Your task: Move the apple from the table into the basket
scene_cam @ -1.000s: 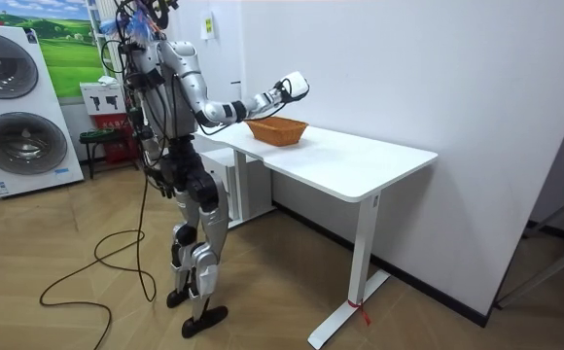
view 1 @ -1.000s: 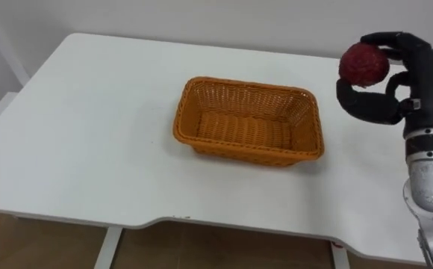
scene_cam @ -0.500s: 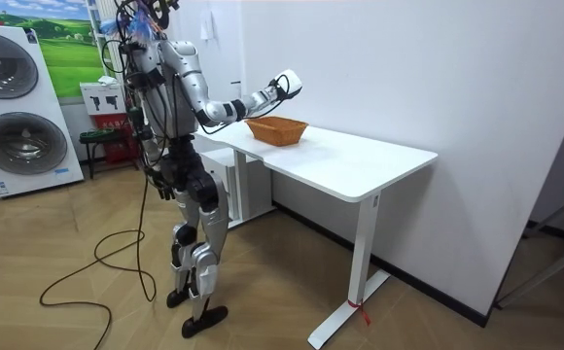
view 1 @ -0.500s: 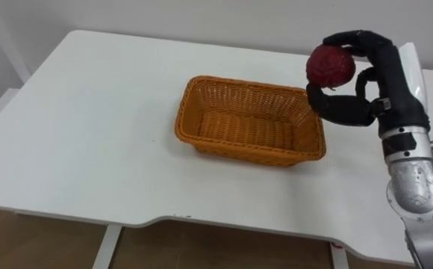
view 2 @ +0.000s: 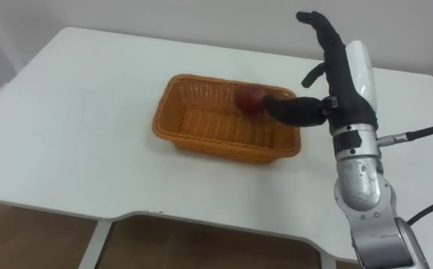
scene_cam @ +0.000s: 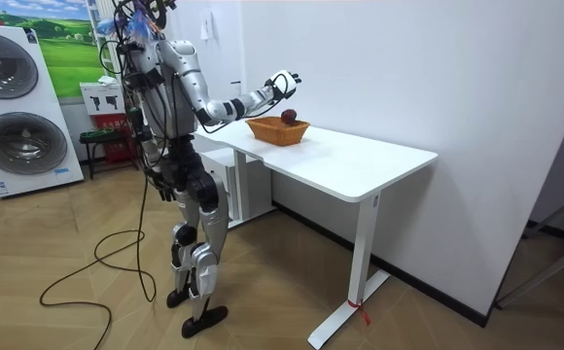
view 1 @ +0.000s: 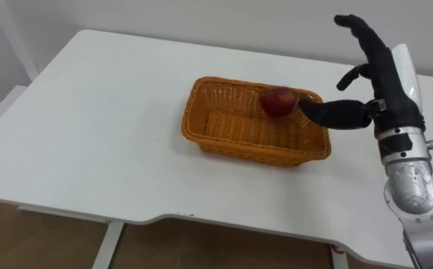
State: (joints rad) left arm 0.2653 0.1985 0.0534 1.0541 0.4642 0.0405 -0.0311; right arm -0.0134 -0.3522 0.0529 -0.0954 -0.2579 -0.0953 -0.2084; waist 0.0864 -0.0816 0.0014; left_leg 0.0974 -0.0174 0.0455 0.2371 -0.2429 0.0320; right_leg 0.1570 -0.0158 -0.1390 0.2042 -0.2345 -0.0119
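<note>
One apple, dark red, is in mid-air at rim height, just let go and dropping into the orange wicker basket. The basket stands near the middle of the white table. The right robot hand hovers over the basket's right end with nothing in it: its fingers are straight and spread upward, and its thumb sticks out sideways, the tip just beside the apple. In the room view the robot stands upright at the table's long front side, its right arm stretched out above the basket.
</note>
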